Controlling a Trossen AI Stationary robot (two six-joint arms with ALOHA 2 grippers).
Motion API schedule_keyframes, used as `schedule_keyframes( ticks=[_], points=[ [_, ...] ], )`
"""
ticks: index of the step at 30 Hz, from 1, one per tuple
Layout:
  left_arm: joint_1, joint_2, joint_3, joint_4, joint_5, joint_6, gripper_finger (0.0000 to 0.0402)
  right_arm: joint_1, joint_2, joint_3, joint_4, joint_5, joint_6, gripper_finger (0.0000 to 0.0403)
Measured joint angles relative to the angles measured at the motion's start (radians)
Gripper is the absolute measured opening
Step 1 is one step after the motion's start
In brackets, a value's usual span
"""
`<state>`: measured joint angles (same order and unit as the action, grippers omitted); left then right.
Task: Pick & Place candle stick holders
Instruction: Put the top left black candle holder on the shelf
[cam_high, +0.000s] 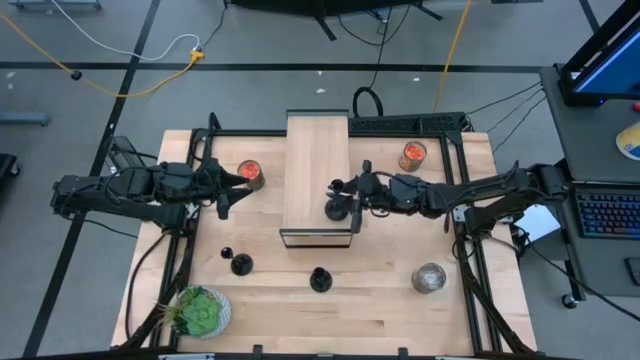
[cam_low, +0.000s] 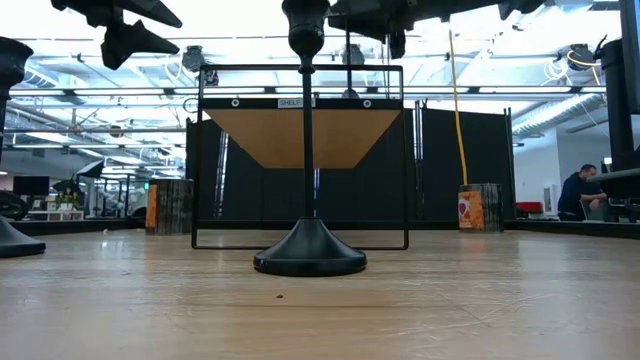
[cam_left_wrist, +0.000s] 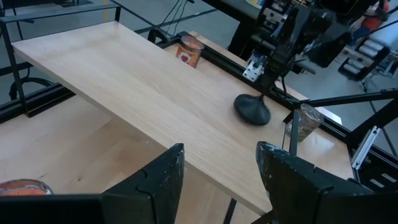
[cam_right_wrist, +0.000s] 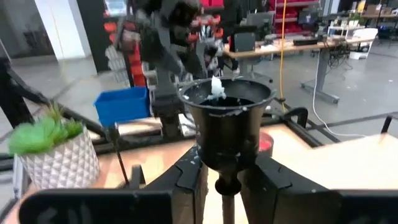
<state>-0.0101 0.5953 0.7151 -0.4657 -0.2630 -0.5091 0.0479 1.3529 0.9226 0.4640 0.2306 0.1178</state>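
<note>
Stands upright on the raised wooden shelf (cam_high: 315, 150) at mid-tabletop (cam_high: 380, 310), close to the shelf's right edge and near one end: one black candle stick holder (cam_high: 338, 209), round base flat on the board.

Reaches in from the right at shelf height: right hand (cam_right_wrist: 227, 180), one dark finger on each side of the thin stem just beneath the cup. Whether clenched on that stem or already loosened from it, impossible to tell. White specks of wax on the cup's rim and inside.

Hovers off the shelf's left side, beside a glass jar with red-orange contents (cam_high: 250, 173): left hand (cam_left_wrist: 217, 155), released, fingers well apart with nothing between them.

Down on the tabletop, forward of the shelf and apart from each other: second holder (cam_high: 241, 265) and third holder (cam_high: 320, 280), both upright and untouched. In the low view, the third looms in the foreground with the shelf behind it.

Elsewhere on the tabletop: another red-orange jar (cam_high: 412, 155) at the far right corner, a clear greyish jar (cam_high: 429, 278) near right, and a green potted plant (cam_high: 200, 312) near left.
</note>
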Motion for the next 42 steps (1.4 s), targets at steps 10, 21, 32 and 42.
schedule_keyframes(
  ticks=[10,21,32,42],
  points=[
    [0.0,0.0,0.0,0.0,0.0,0.0,0.0207,0.007,-0.01,0.0,-0.006,0.0,0.035,0.0075],
    [0.0,0.0,0.0,0.0,-0.001,0.0,0.0207,0.029,-0.01,0.0,-0.007,-0.001,0.073,0.0075],
    [0.0,0.0,0.0,0.0,-0.002,0.0,0.0207,0.052,-0.01,0.0,-0.03,0.003,0.081,0.0075],
    [0.0,0.0,0.0,0.0,-0.002,0.0,0.0207,0.052,-0.01,0.0,-0.029,0.003,0.05,0.0075]
  ],
)
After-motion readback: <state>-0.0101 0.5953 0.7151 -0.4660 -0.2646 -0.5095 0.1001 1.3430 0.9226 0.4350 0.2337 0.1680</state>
